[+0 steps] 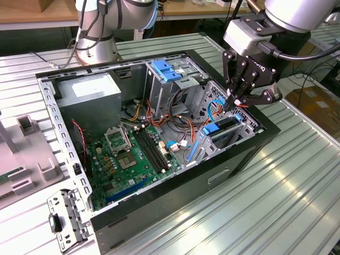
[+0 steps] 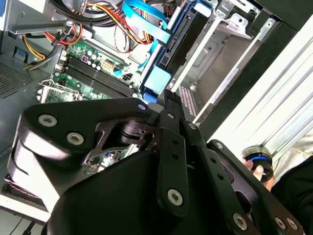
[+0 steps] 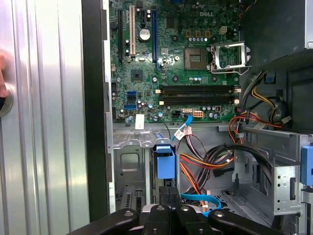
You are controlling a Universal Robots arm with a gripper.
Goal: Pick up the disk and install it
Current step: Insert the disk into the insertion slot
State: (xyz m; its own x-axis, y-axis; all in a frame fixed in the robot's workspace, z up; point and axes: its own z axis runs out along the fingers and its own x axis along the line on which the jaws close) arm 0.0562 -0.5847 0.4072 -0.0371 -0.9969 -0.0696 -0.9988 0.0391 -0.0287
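You see the black linkage gripper (image 1: 237, 102) poised, fingers seemingly together, above the blue-edged metal disk (image 1: 222, 127) seated in the open computer case (image 1: 175, 210).

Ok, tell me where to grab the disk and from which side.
Probably the blue carrier tab at the disk's exposed end, approached from the case's open side. The disk sits edge-on in its metal bay, whose walls cover the broad faces, so only that end looks free.

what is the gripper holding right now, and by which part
Nothing, as far as the views show. The gripper hangs with its fingers together just above the blue-edged silver metal disk, which already sits in the low drive bay of the open black computer case.
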